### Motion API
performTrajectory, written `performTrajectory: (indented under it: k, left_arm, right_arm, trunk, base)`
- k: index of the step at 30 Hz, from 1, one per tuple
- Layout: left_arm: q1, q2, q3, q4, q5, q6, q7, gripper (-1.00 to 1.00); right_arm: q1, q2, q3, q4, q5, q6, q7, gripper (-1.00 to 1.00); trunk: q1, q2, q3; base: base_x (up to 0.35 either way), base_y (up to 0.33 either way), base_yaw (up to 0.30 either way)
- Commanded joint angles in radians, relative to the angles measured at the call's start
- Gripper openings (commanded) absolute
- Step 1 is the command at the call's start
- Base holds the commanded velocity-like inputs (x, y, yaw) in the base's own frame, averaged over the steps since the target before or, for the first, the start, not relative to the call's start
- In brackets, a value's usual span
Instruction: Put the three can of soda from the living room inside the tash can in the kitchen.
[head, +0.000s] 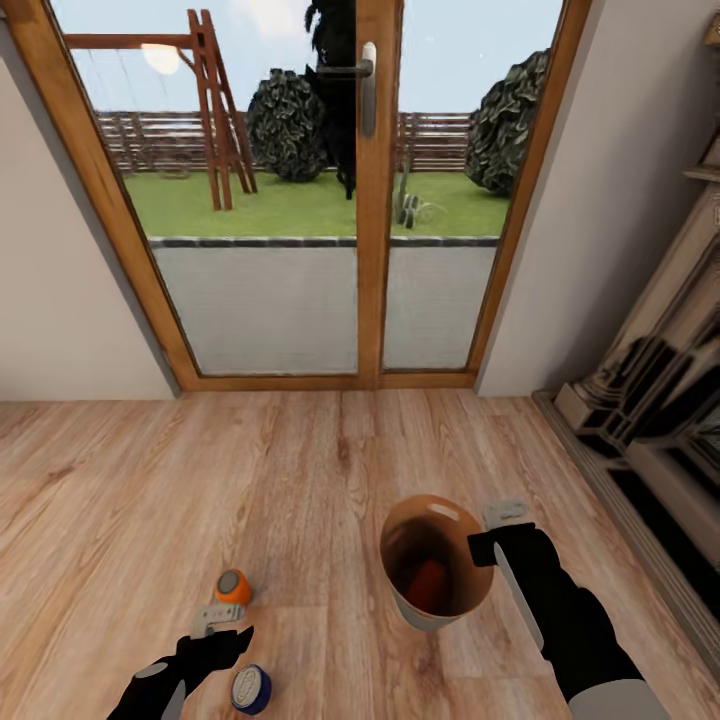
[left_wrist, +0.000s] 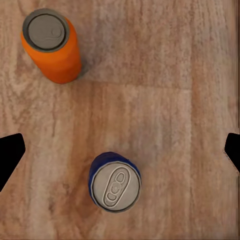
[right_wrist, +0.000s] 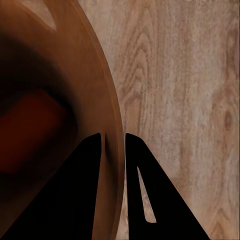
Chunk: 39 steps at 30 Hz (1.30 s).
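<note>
I am pinching the tash can (head: 436, 575) rim with my right gripper (right_wrist: 113, 145) to carry it | spreading left gripper (head: 222, 628) over blue can (left_wrist: 115, 182), lower left, readying a grasp

The floor (head: 330, 480) is light wood plank, matt, with visible grain. Standing on it, the orange can (left_wrist: 52, 47) and the blue can (left_wrist: 115, 182) have smooth coloured sides and dull silvery metal tops. The bin (head: 432, 570) looks smooth, pale grey-white outside, darker brown inside. Beyond the floor, the doors (head: 375, 200) are glass in varnished wood frames.
</note>
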Motion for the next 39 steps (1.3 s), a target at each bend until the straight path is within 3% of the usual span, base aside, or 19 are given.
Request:
performTrajectory:
  k: [1,17,39]
  left_arm:
    - [0.0,0.0,0.0,0.0,0.0,0.0,0.0,1.0]
    - [0.0,0.0,0.0,0.0,0.0,0.0,0.0,1.0]
    - [0.0,0.0,0.0,0.0,0.0,0.0,0.0,1.0]
  right_arm:
    - [0.0,0.0,0.0,0.0,-0.026,-0.001,0.006,-1.0]
    - [0.0,0.0,0.0,0.0,-0.026,-0.001,0.006,-1.0]
    - [0.0,0.0,0.0,0.0,-0.026,-0.001,0.006,-1.0]
  trunk:
    - [0.0,0.0,0.0]
    - [0.0,0.0,0.0]
    - [0.084,-0.154,-0.069]
  base:
    - [0.0,-0.118,0.0]
    - [0.0,-0.022,0.0]
    - [0.0,0.0,0.0]
